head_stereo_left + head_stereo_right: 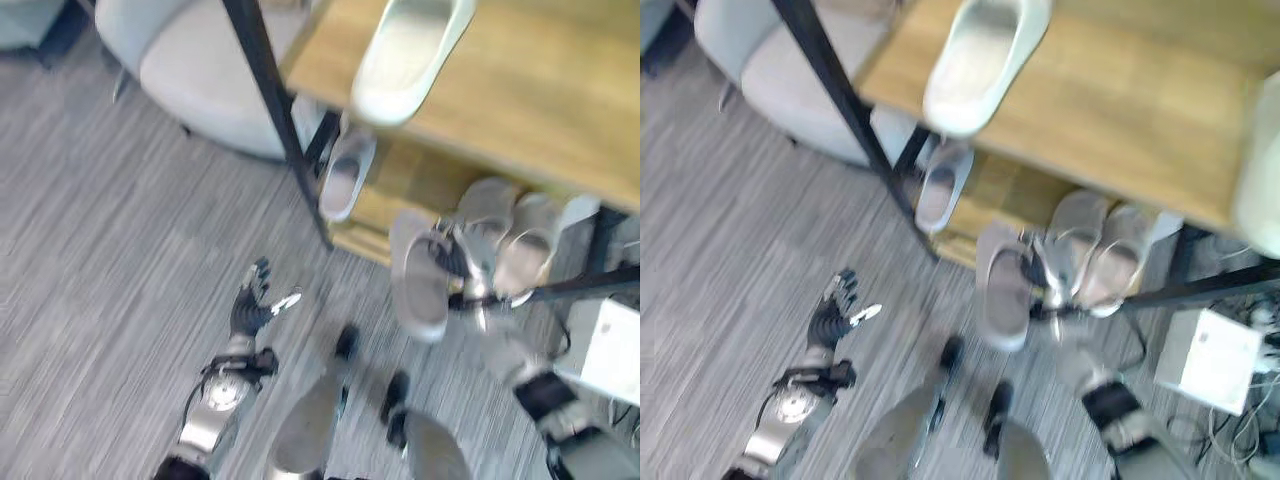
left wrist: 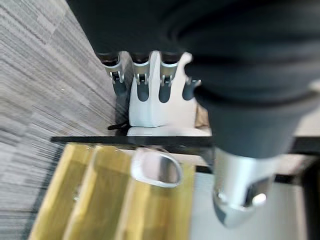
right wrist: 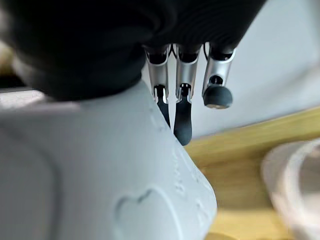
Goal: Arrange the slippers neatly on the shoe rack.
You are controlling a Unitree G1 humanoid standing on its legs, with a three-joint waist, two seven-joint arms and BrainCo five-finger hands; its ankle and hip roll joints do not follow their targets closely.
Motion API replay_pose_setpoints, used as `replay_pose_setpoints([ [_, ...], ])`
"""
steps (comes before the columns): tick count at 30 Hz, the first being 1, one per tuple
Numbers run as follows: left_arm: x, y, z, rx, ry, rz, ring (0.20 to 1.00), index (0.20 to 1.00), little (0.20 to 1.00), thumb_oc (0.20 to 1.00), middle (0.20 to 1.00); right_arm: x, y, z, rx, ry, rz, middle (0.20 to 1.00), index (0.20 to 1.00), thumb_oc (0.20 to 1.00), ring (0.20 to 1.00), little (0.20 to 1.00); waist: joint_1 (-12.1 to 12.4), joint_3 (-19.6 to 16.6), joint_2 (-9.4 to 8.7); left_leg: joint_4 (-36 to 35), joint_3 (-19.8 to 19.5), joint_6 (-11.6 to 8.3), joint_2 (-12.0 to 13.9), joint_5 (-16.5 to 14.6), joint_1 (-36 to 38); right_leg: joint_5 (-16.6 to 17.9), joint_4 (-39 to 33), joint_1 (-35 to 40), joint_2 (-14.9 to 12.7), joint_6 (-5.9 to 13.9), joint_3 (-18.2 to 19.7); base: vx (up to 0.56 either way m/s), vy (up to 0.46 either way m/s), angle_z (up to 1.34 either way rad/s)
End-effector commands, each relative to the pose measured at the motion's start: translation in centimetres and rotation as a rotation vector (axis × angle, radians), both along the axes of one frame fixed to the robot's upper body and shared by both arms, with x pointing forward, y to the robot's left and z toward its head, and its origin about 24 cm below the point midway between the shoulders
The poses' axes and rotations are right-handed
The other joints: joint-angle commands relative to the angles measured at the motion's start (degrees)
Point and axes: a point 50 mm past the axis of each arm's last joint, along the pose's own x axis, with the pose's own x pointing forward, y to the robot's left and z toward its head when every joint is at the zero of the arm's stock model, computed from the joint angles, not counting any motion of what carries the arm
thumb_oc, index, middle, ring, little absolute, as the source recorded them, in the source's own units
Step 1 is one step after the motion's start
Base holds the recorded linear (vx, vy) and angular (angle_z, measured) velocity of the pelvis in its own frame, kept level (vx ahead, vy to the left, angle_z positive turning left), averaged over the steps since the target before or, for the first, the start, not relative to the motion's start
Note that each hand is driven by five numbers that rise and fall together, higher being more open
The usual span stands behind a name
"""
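One grey slipper (image 1: 418, 280) is held by the right hand (image 1: 462, 272) in front of the shoe rack's lower shelf (image 1: 400, 185), its open side turned up toward the head camera and its toe end pointing toward the rack. The right wrist view shows the fingers (image 3: 182, 120) bent down against the slipper's pale moulded surface, which bears a raised heart shape; the hand has hold of it. Two more grey slippers (image 1: 515, 240) lie side by side on the lower shelf, just behind the held one. Another grey slipper (image 1: 346, 175) sits further left on that shelf, beside the black upright post (image 1: 275, 110). A pale green slipper (image 1: 408, 55) rests on the wooden top shelf (image 1: 540, 90), its end overhanging the front edge. The left hand (image 1: 252, 305) hangs above the grey carpet (image 1: 110, 260), well apart from the rack, fingers loosely extended and empty. A light grey seat (image 1: 195, 60) stands left of the rack. A white box (image 1: 610, 350) sits on the floor to the right.
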Motion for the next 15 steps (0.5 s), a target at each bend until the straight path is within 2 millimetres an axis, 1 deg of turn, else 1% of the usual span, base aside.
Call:
replay_pose_setpoints([
  [1,-1.0,0.1,1.9,-0.026,-0.132,0.006,1.000,1.000,1.000,1.000,1.000,-0.9,0.0,2.0,0.000,-0.167,-0.002,0.200,0.200,0.200,0.200,0.200,1.16,-3.16,-2.64,11.73,0.19,0.00,3.09,-14.37,-0.54,2.33,-3.22,-0.80,-6.43,4.84,1.83,-0.03,0.028,0.02],
  [4,-0.6,-0.6,2.9,-0.026,-0.180,-0.024,1.000,1.000,1.000,1.000,1.000,-0.2,-1.5,3.5,-0.046,-0.202,-0.071,0.200,0.200,0.200,0.200,0.200,1.48,-2.71,-2.67,15.41,-0.39,0.05,2.91,-15.46,-4.70,0.51,1.11,-4.77,-7.06,4.52,2.01,-0.03,0.027,0.07],
  [5,-0.5,-0.9,3.5,-0.022,-0.209,-0.043,1.000,1.000,1.000,1.000,1.000,0.2,-2.1,4.3,-0.058,-0.219,-0.100,0.200,0.200,0.200,0.200,0.200,1.49,-2.38,-2.62,16.57,-0.66,0.05,2.75,-15.85,-6.24,-0.05,2.79,-6.59,-7.21,4.41,2.06,0.00,0.011,0.09],
  [8,-0.4,-1.6,4.9,-0.019,-0.275,-0.086,1.000,1.000,1.000,1.000,1.000,1.1,-3.5,6.1,-0.067,-0.241,-0.171,0.200,0.200,0.200,0.200,0.200,1.86,-2.09,-2.76,18.70,-1.16,-0.15,2.56,-16.50,-9.75,-1.40,5.79,-9.97,-7.69,4.18,1.97,0.01,-0.001,0.12],
  [10,-0.4,-1.9,5.8,-0.011,-0.315,-0.112,1.000,1.000,1.000,1.000,1.000,1.6,-4.3,7.6,-0.063,-0.270,-0.211,0.200,0.200,0.200,0.200,0.200,2.10,-1.91,-2.84,20.04,-1.35,-0.26,2.37,-16.95,-12.13,-2.01,7.31,-12.15,-7.92,4.14,2.01,0.03,-0.007,0.14],
  [11,-0.4,-2.2,6.2,-0.015,-0.331,-0.128,1.000,1.000,1.000,1.000,1.000,1.8,-4.5,8.1,-0.066,-0.278,-0.228,0.200,0.200,0.200,0.200,0.200,2.17,-1.86,-2.82,20.33,-1.43,-0.30,2.30,-17.07,-13.07,-2.20,7.72,-13.15,-8.11,4.15,1.97,0.13,-0.017,0.12],
  [12,-0.6,-2.6,6.8,-0.019,-0.362,-0.155,1.000,1.000,1.000,1.000,1.000,2.1,-4.9,8.9,-0.073,-0.285,-0.255,0.200,0.200,0.200,0.200,0.200,2.31,-1.83,-3.02,21.19,-1.42,-0.30,2.30,-19.08,-13.89,-4.04,8.76,-13.90,-7.99,4.44,2.28,0.14,-0.022,0.09],
  [15,-0.7,-2.9,7.4,-0.029,-0.392,-0.174,1.000,1.000,1.000,1.000,1.000,2.4,-5.1,9.6,-0.077,-0.292,-0.269,0.200,0.200,0.200,0.200,0.200,2.61,-1.61,-2.98,21.75,-1.42,-0.24,2.24,-19.63,-15.07,-4.47,9.66,-15.32,-8.20,4.55,2.24,0.06,-0.005,0.06],
])
